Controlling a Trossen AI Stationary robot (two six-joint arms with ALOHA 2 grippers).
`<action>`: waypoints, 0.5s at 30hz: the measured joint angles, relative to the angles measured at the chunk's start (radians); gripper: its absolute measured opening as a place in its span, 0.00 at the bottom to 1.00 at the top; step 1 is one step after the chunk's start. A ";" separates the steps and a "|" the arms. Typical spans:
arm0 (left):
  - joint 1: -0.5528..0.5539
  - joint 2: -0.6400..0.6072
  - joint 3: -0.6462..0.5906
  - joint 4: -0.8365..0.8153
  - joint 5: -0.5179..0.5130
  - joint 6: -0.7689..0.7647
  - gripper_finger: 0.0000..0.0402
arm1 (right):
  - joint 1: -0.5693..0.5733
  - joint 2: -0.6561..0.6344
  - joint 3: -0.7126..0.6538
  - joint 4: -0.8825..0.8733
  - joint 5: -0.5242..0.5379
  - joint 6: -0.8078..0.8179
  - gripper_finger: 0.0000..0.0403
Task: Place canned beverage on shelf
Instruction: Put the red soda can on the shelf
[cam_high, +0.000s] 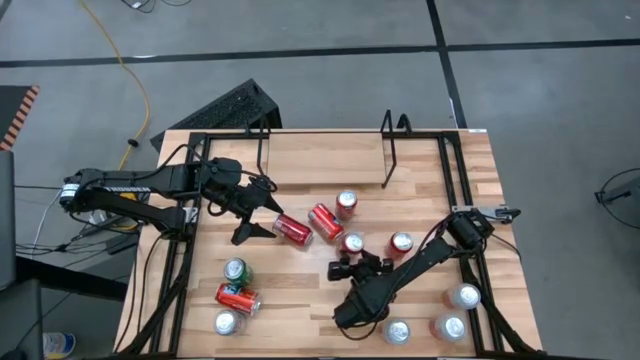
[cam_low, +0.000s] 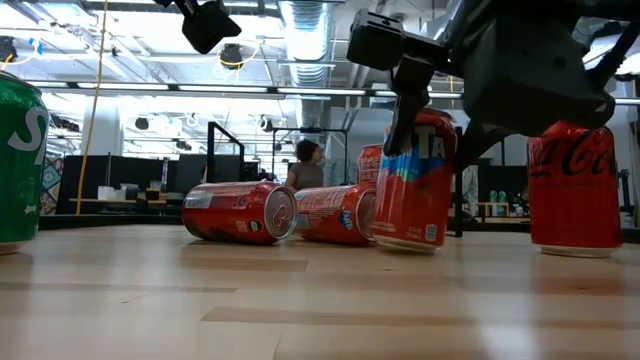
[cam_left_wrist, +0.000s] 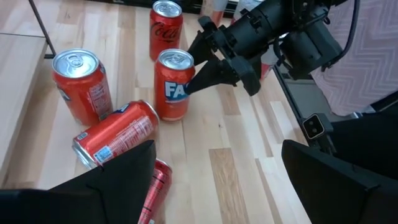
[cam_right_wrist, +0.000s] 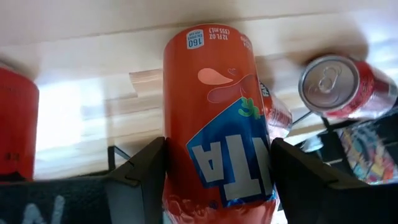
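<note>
An orange Fanta can (cam_right_wrist: 214, 106) stands near the table's middle; it also shows in the high view (cam_high: 352, 242) and the low view (cam_low: 413, 180). My right gripper (cam_right_wrist: 217, 180) is shut on it. The shelf (cam_high: 390, 160), a low rack of thin black rods with two upright loops, stands at the table's far edge. My left gripper (cam_left_wrist: 217, 186) is open and empty. In the high view (cam_high: 256, 216) it hovers left of a red can (cam_high: 292, 230) that lies on its side. My right gripper pinches the Fanta can's side wall (cam_right_wrist: 177, 165) between its two fingers, on the can's upper part near the top rim (cam_left_wrist: 186, 78). The fingers come slanting down from the table's near side. The can is slightly tilted, its base (cam_low: 405, 240) at the table top.
Other red cans stand (cam_high: 347, 204) (cam_high: 401, 243) or lie (cam_high: 325, 222) close around the Fanta can. A green can (cam_high: 237, 270), a lying red can (cam_high: 238, 298) and several silver-topped cans (cam_high: 450, 326) are near the front edge. Black rails (cam_high: 455, 170) edge the table.
</note>
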 joint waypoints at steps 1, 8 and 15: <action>0.000 0.000 0.000 0.000 0.000 0.000 0.83 | 0.000 0.000 0.000 0.000 0.000 0.010 0.59; 0.000 0.000 0.000 -0.001 0.000 0.000 0.83 | 0.000 0.000 0.004 0.024 -0.007 0.017 0.60; 0.000 0.000 0.000 -0.002 0.000 0.000 0.83 | -0.002 0.000 0.054 0.035 -0.030 0.084 0.68</action>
